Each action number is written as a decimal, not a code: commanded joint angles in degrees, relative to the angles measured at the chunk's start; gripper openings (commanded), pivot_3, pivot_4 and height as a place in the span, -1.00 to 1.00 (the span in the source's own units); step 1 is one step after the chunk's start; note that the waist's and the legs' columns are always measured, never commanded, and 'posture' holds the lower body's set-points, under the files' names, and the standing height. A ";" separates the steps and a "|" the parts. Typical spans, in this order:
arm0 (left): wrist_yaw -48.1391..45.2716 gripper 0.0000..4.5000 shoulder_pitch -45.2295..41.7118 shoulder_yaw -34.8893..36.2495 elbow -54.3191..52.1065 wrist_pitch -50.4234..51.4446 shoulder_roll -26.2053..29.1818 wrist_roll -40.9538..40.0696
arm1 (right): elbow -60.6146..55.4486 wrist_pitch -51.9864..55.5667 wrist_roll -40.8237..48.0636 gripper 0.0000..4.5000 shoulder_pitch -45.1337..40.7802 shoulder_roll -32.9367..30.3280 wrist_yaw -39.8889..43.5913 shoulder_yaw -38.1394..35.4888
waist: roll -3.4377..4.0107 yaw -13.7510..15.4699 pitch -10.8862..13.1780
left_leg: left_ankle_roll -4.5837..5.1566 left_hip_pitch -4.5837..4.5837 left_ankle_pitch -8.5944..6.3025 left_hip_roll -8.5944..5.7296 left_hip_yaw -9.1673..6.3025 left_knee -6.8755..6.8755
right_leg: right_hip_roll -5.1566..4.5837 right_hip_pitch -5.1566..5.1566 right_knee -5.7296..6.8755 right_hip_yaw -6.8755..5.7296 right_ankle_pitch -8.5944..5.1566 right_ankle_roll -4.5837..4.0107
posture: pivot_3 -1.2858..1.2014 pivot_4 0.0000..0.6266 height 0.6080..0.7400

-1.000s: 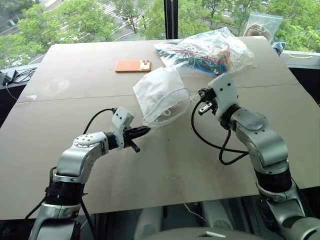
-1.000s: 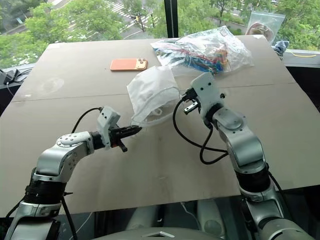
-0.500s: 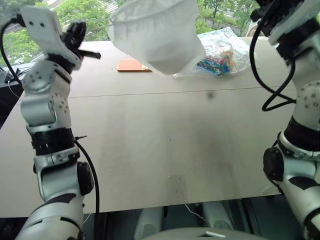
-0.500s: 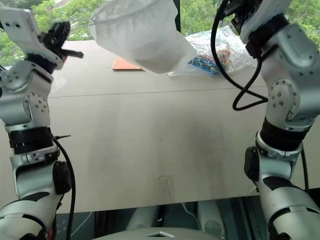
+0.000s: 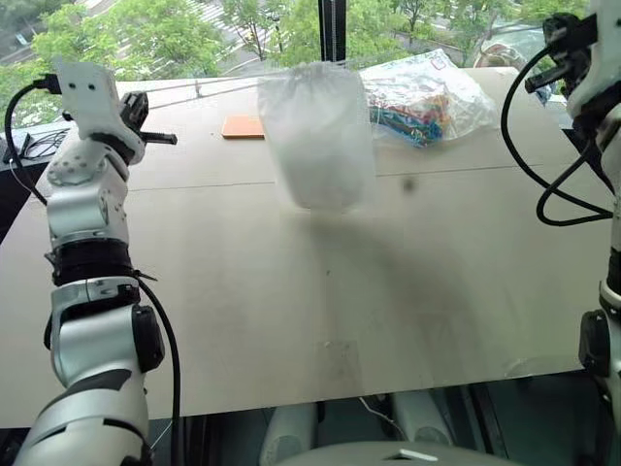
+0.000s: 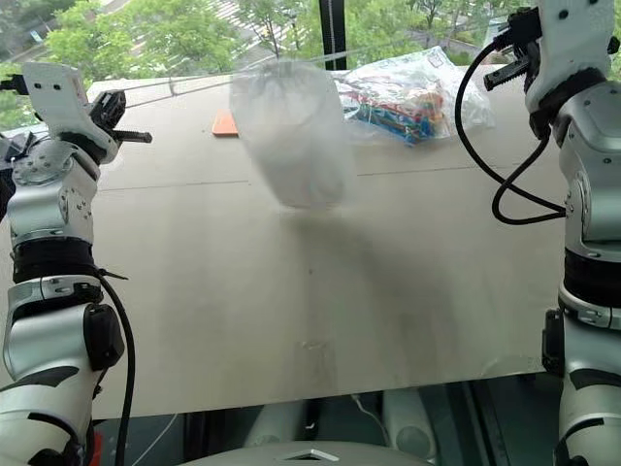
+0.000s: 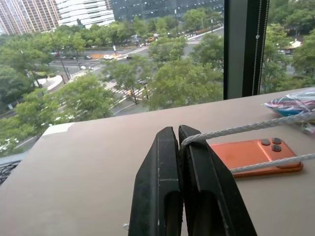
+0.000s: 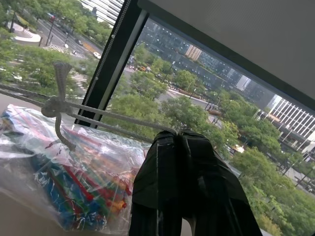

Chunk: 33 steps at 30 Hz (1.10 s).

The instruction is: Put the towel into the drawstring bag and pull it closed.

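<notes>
From the head views, the drawstring bag [image 5: 317, 136] hangs in the air above the bench [image 5: 320, 291], between the two arms, and it does not touch the bench. The bag is thin and white and looks full and puffy, with something pale inside it, but I cannot tell for sure that it is the towel. A white cord [image 5: 209, 85] runs from the top of the bag out to the left end effector [image 5: 155, 138], which is held up high on the left side. The right end effector [image 6: 506, 66] is held up high on the right side. Behind the hanging bag an orange phone [image 5: 243, 126] lies flat on the bench. Near it, toward the right, sits a clear plastic bag [image 5: 427, 97] stuffed with lots of colourful things. In the left wrist view, the two black fingers [image 7: 160, 187] of the left end effector are pressed tight together, and the white cord [image 7: 246, 129] is pinched between them at the tips. The cord stretches off in two lines over the orange phone [image 7: 253, 155]. In the right wrist view, the right end effector's fingers [image 8: 157, 182] are squeezed shut too, with another white cord [image 8: 118, 117] nipped at their tips. That cord has a knot [image 8: 55, 104] in it and runs over the clear plastic bag [image 8: 74, 182] of colourful things.
</notes>
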 commanded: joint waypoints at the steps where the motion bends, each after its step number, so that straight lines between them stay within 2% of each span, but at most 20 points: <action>1: 3.67 -0.98 -0.76 5.73 4.14 -2.68 4.47 -0.49 | 2.06 -1.69 -4.73 -1.00 0.73 -4.82 -5.74 -10.19 | 0.00 0.04 0.00 | -0.01 -0.11 0.01 -0.02 0.02 0.03 | -0.03 -0.10 0.03 0.01 0.00 0.00 | 0.03 -0.52 1.00; 3: 1.27 -0.98 -0.80 4.89 2.84 -3.77 3.81 -1.32 | 2.16 -2.14 -3.25 -1.00 1.18 -4.94 -4.75 -10.09 | 0.00 0.13 0.00 | -0.01 -0.13 0.00 -0.04 0.02 0.04 | -0.06 -0.09 0.01 0.00 0.01 0.00 | 0.03 -0.52 1.00; 5: -4.48 -0.98 1.26 4.26 -1.96 -1.30 1.64 -5.37 | -0.40 -1.68 2.40 -1.00 3.28 -3.46 0.16 -10.23 | 0.00 0.16 0.00 | 0.00 -0.13 0.00 -0.08 0.04 0.04 | -0.11 -0.08 0.00 0.01 0.01 0.01 | 0.03 -0.52 1.00; 9: -15.33 -0.98 16.19 -1.05 -20.07 6.22 -3.23 -12.31 | -11.99 2.37 15.95 -1.00 16.72 0.14 12.38 -6.98 | 0.05 -0.02 -0.33 | 0.01 -0.06 0.00 -0.03 0.02 -0.08 | -0.10 0.03 -0.13 -0.01 -0.01 0.02 | 0.03 -0.52 1.00; 11: -16.44 -0.98 23.85 -2.71 -28.17 9.12 -5.44 -14.05 | -15.41 2.56 16.81 -1.00 24.34 0.71 14.74 -3.04 | 0.12 -0.24 -0.37 | 0.02 0.17 -0.01 0.20 0.08 -0.16 | -0.11 0.34 -0.11 0.05 -0.06 0.08 | 0.03 -0.52 1.00; 14: -17.77 -0.98 31.62 -3.20 -35.25 12.54 -7.72 -16.33 | -15.13 -0.78 13.21 -1.00 31.75 3.36 13.19 2.04 | 0.01 -0.16 -0.12 | 0.11 -0.22 -0.06 0.18 0.21 0.25 | -0.09 -0.10 0.10 0.15 -0.04 0.09 | 0.03 -0.52 1.00; 16: -21.51 -0.98 36.29 -2.00 -40.33 15.52 -8.08 -21.54 | -14.53 -2.71 12.18 -1.00 35.89 4.81 13.07 3.89 | 0.00 -0.01 -0.14 | 0.11 -0.13 -0.06 0.21 0.14 0.43 | 0.02 0.02 0.16 0.10 -0.03 0.08 | 0.03 -0.52 1.00; 20: -27.30 -0.40 44.33 -0.06 -45.70 17.50 -5.14 -24.80 | -15.70 -7.19 10.84 -0.37 43.65 4.04 15.70 4.31 | 0.11 0.18 -0.08 | 0.11 0.46 -0.06 0.39 0.10 0.47 | 0.13 0.67 0.12 0.02 -0.06 0.07 | 0.03 -0.52 1.00; 22: -28.76 0.02 46.96 0.81 -46.88 17.55 -3.90 -25.16 | -16.08 -8.30 11.27 0.05 45.99 4.24 15.84 2.82 | 0.14 0.18 -0.07 | 0.11 1.10 -0.07 0.42 0.15 0.45 | 0.14 1.31 0.00 0.02 -0.34 0.05 | 0.03 -0.52 1.00; 24: -30.31 0.58 51.16 2.96 -48.35 17.65 -2.41 -25.78 | -17.85 -9.65 12.35 0.60 50.83 3.08 17.69 -0.10 | 0.14 0.22 -0.07 | 0.11 1.20 -0.08 0.48 0.15 0.48 | 0.15 1.42 -0.03 0.01 -0.37 0.07 | 0.03 -0.52 1.00; 26: -31.15 0.94 55.34 5.53 -49.99 17.72 -1.62 -26.12 | -19.79 -11.09 13.57 0.95 54.80 2.90 18.67 -4.07 | 0.13 0.29 -0.07 | 0.11 1.22 -0.08 0.50 0.15 0.50 | 0.16 1.43 -0.02 0.01 -0.37 0.08 | 0.03 -0.52 1.00; 29: -31.09 0.99 60.24 7.42 -52.37 16.87 -1.58 -25.61 | -21.25 -12.23 15.55 0.99 57.09 4.13 18.11 -8.82 | 0.13 0.29 -0.07 | 0.11 1.19 -0.08 0.53 0.18 0.46 | 0.15 1.42 -0.08 0.05 -0.37 0.08 | 0.03 -0.52 1.00; 33: -31.19 0.99 64.70 7.56 -52.60 14.35 -2.26 -23.22 | -20.78 -13.28 15.49 0.99 57.69 4.76 18.00 -9.96 | 0.11 0.46 -0.08 | 0.11 1.20 -0.08 0.54 0.18 0.48 | 0.15 1.43 -0.08 0.04 -0.37 0.08 | 0.03 -0.52 1.00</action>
